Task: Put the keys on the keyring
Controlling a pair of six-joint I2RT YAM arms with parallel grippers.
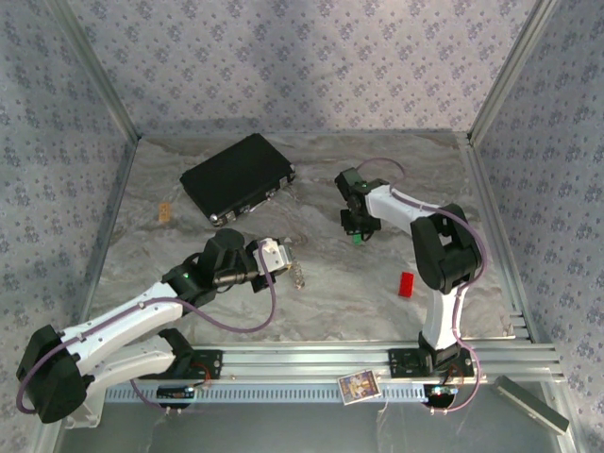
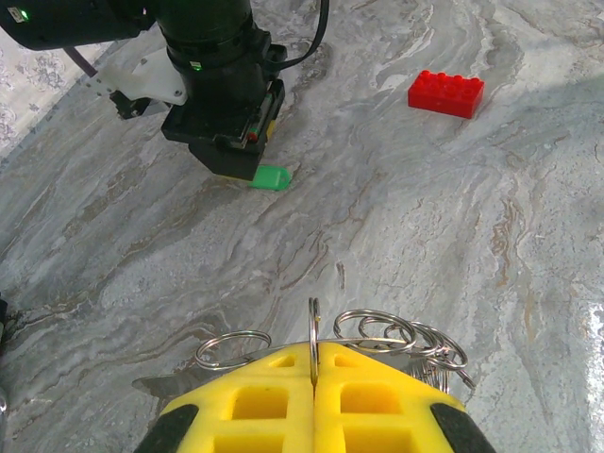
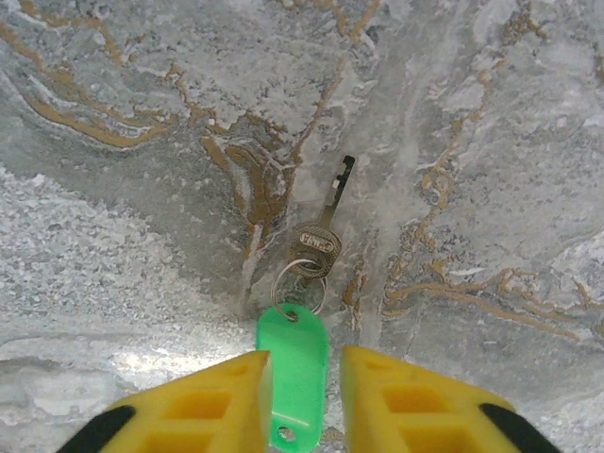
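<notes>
**Black box** (image 1: 238, 177): flat and dark. It lies on the marbled grey counter (image 1: 359, 307), beyond the left gripper and a little to its left, well apart from it.

**Left gripper** (image 2: 314, 357): yellow fingers pressed together, clamped on the keyring (image 2: 314, 326).

**Keyring:** shiny silver metal.
- One thin loop stands edge-on in the seam between the fingers.
- Further linked loops, round to oval, fan out at the fingertips on both sides, with more bunched to the right.
- From above it reads as a small silvery tangle just past the gripper's tip.

**Right gripper** (image 3: 304, 363): yellow fingers apart and pointed down at the counter, standing either side of the green tag (image 3: 294, 377). A sliver of counter shows between the tag and the right finger, so the tag is not clamped.

**Key** (image 3: 321, 241): small, dull silver, with a round stamped head.
- The thin notched shank points away from the right gripper.
- It lies flat just ahead of the fingertips.
- A small wire ring (image 3: 300, 286) joins the head to the tag.

**Green tag:** a bright plastic oblong with rounded ends and a hole at each end.

**Red block** (image 1: 407, 284): a studded plastic brick on the counter. It sits to the right gripper's right and nearer the arm bases, apart from it.
</notes>
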